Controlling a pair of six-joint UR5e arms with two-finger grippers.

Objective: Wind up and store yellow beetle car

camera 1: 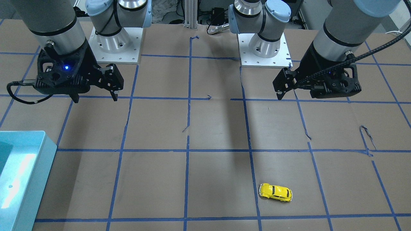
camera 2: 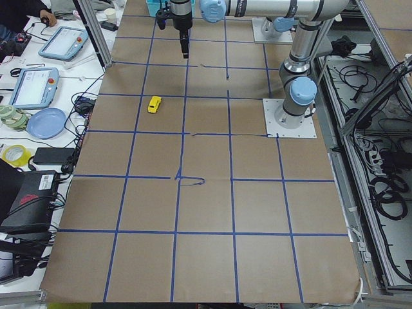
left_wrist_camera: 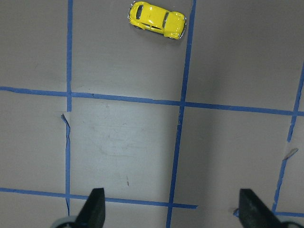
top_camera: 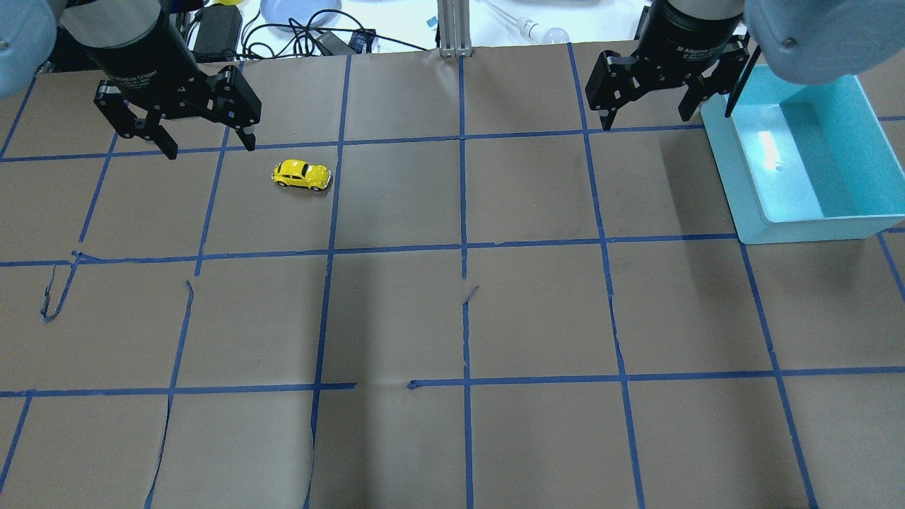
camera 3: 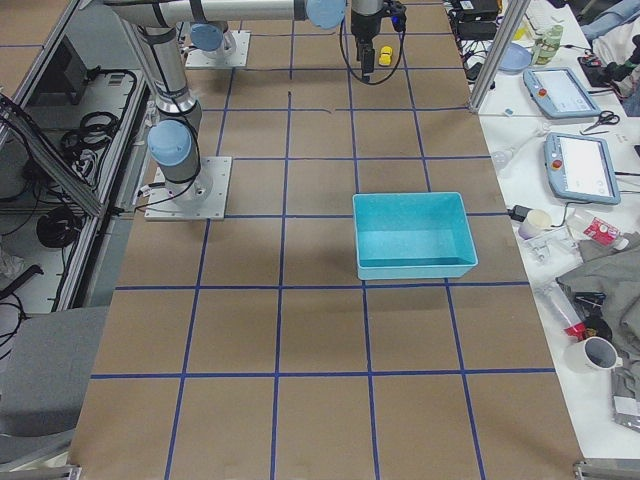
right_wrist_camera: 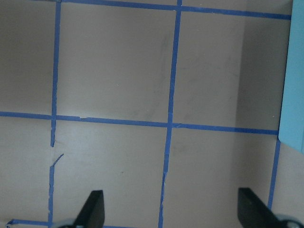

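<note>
The yellow beetle car [top_camera: 302, 174] stands on its wheels on the brown paper, on the robot's left side of the table. It also shows in the front view [camera 1: 276, 192], in the left side view [camera 2: 154, 104], in the right side view [camera 3: 385, 53], and at the top of the left wrist view [left_wrist_camera: 157, 19]. My left gripper [top_camera: 209, 148] is open and empty, raised above the table and apart from the car; it also shows in the front view [camera 1: 300, 96]. My right gripper [top_camera: 646, 121] is open and empty, raised beside the teal bin [top_camera: 749, 205].
The teal bin is empty and sits on the robot's right side; it also shows in the front view [camera 1: 45, 150] and in the right side view [camera 3: 410, 268]. Blue tape lines grid the brown paper, with small tears. Tablets, cables and cups lie beyond the table's far edge.
</note>
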